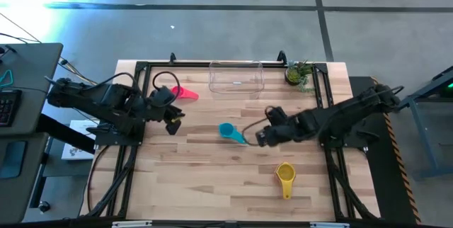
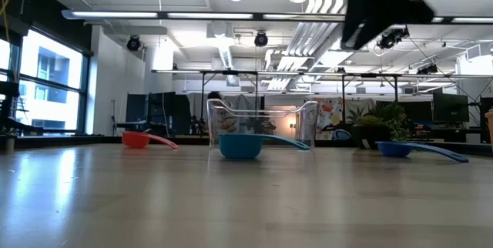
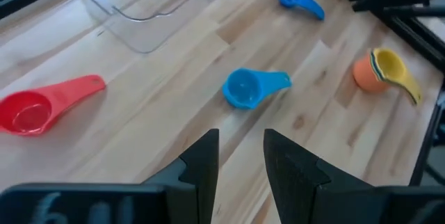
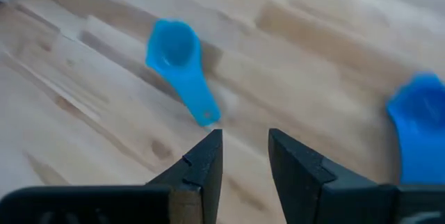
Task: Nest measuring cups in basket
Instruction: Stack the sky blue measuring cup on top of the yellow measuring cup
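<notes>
The clear basket [image 1: 236, 78] stands at the table's far middle. A red measuring cup [image 1: 185, 92] lies left of the basket, and a light blue cup [image 1: 228, 132] lies mid-table. Toward the near edge, a yellow cup [image 3: 389, 67] sits in an orange one [image 3: 363, 74]. A darker blue cup [image 3: 299, 0] lies by the right arm. My left gripper [image 3: 241, 158] hangs open above the table's left part, pointing at the light blue cup [image 3: 250, 87]. My right gripper [image 4: 245, 156] is open and empty, just right of that cup's handle [image 4: 198, 102]. All cups rest on the wood.
A small potted plant [image 1: 299, 73] stands at the far right, beside the basket. Black frame rails [image 1: 134, 150] run along the table's left, right and far sides. Bare wood lies between the light blue cup and the near edge.
</notes>
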